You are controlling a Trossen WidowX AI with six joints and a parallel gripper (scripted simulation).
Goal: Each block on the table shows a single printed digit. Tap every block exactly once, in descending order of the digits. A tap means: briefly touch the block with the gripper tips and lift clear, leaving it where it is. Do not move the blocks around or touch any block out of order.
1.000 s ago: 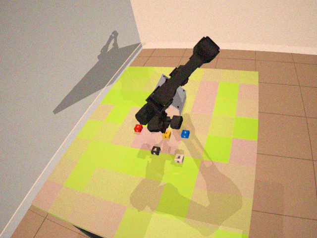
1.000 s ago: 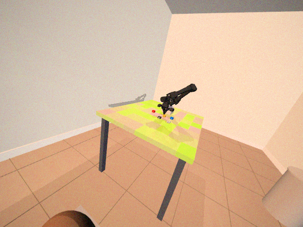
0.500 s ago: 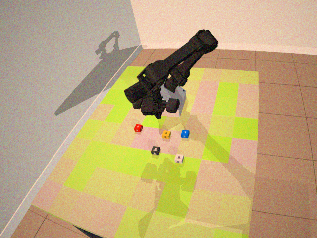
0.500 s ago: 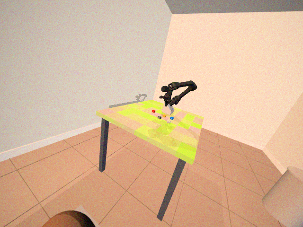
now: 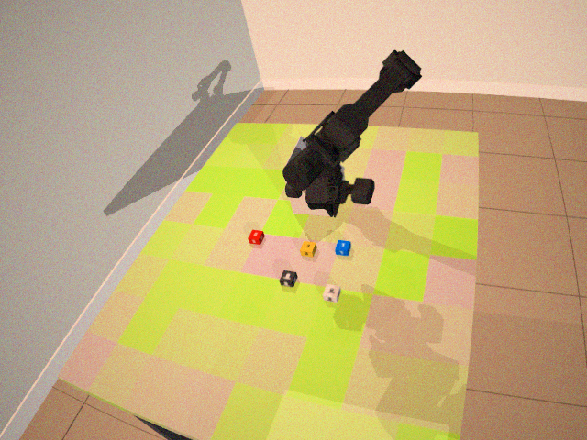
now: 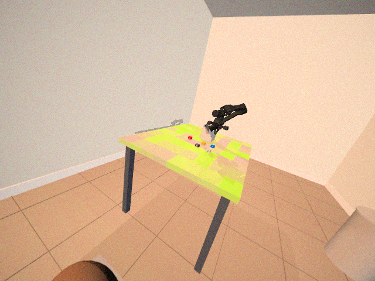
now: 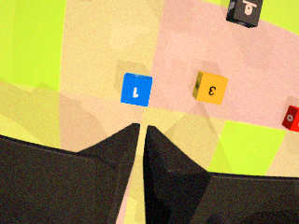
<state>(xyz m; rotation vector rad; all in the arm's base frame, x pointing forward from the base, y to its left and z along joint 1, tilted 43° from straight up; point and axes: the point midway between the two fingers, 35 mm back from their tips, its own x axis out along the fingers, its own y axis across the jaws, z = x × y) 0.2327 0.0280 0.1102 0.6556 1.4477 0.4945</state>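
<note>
The hand (image 7: 141,130) was seen clenched on nothing, fingertips nearly touching, raised above the tabletop (image 5: 199,302) and clear of every block. Five blocks were spread on the patchwork surface: red block (image 5: 256,236) farthest left in the top view, orange block (image 5: 308,247) and blue block (image 5: 342,247) side by side, black block (image 5: 288,278) and white block (image 5: 331,292) nearer the camera. In the wrist view, the blue block (image 7: 137,90) was just ahead of the fingertips, the orange block (image 7: 211,88) beside it.
</note>
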